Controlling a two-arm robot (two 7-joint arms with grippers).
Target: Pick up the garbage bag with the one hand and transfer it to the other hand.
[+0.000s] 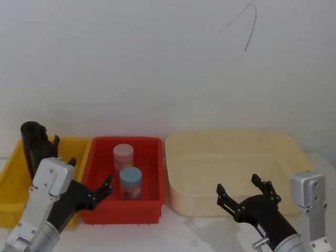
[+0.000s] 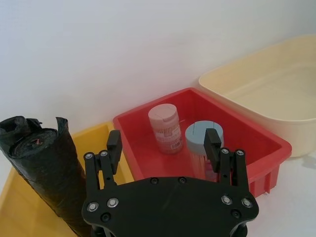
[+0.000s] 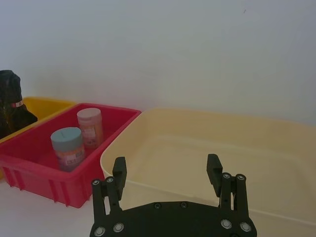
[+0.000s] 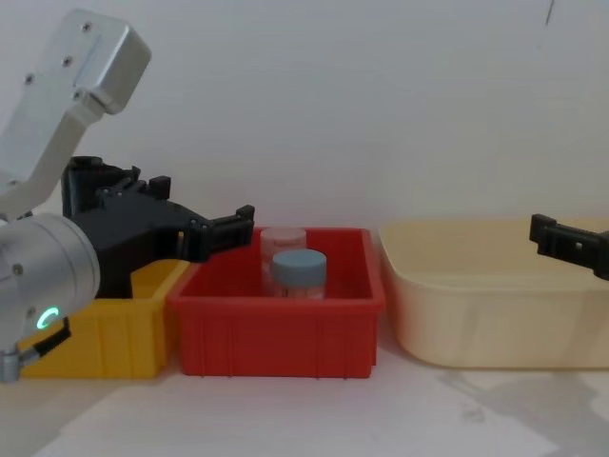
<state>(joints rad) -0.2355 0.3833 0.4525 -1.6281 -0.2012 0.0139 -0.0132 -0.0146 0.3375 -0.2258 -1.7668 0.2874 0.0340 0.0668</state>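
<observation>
We log the garbage bag, a tall black cylindrical roll of crinkly plastic film (image 1: 32, 149), standing in the far left corner of the yellow rectangular plastic bin (image 1: 13, 181). Its long axis runs near vertical: the ragged open end and loose flap point up and the base sits down in the bin. Nothing grips it.

The black two-finger left end effector (image 1: 90, 172) hangs with its fingers spread wide and empty, over the near side where the yellow bin meets the red rectangular plastic bin (image 1: 149, 176). From its wrist camera we see the bag (image 2: 49, 173) just beside one finger (image 2: 111, 148), a narrow gap between them.

The red bin holds two upright jars, a pink-lidded translucent jar (image 1: 123, 155) behind a blue-lidded jar (image 1: 130, 181).

The black two-finger right end effector (image 1: 239, 185) is also spread and empty, at the near rim of the cream plastic tub (image 1: 294, 152), well apart from the bag. All bins rest on the white bench (image 1: 173, 231)
</observation>
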